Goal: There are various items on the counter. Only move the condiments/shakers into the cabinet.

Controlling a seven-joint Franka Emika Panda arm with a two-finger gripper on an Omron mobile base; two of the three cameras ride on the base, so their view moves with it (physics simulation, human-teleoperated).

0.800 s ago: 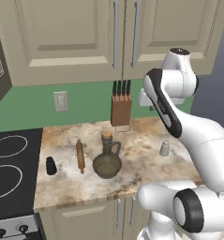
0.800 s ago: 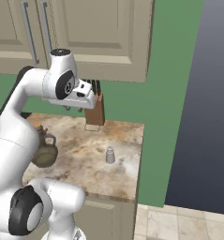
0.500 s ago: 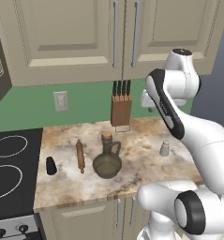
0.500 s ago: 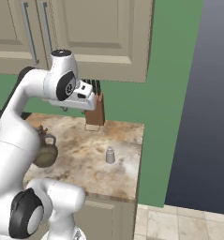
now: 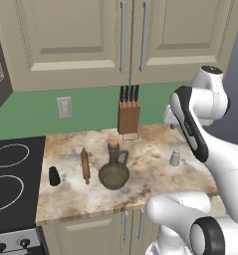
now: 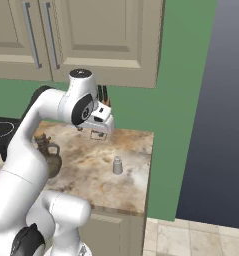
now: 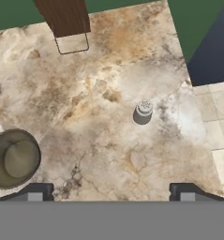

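On the marbled counter (image 5: 150, 149) stand a small black shaker (image 5: 54, 176) at the left, a dark olive corked jug (image 5: 114, 167) in the middle and a pale grey shaker (image 5: 175, 158) at the right. My gripper (image 6: 97, 133) hangs open above the counter, between the knife block and the grey shaker (image 6: 117, 165). The hand view looks down on the grey shaker (image 7: 143, 111), ahead of and a little right of my gripper (image 7: 111, 193). The jug (image 7: 14, 158) sits at that view's left. Nothing is between the fingers. The cabinet is overhead, its doors shut.
A wooden rolling pin (image 5: 84, 165) lies left of the jug. The knife block (image 5: 129, 115) stands at the back wall. A black stovetop (image 5: 11, 184) adjoins the counter's left end. Shut double-door wall cupboards (image 5: 125, 40) hang overhead. The counter ends just right of the grey shaker.
My arm has swung slightly right and the hand has come lower, nearer the grey shaker. Nothing on the counter has moved.
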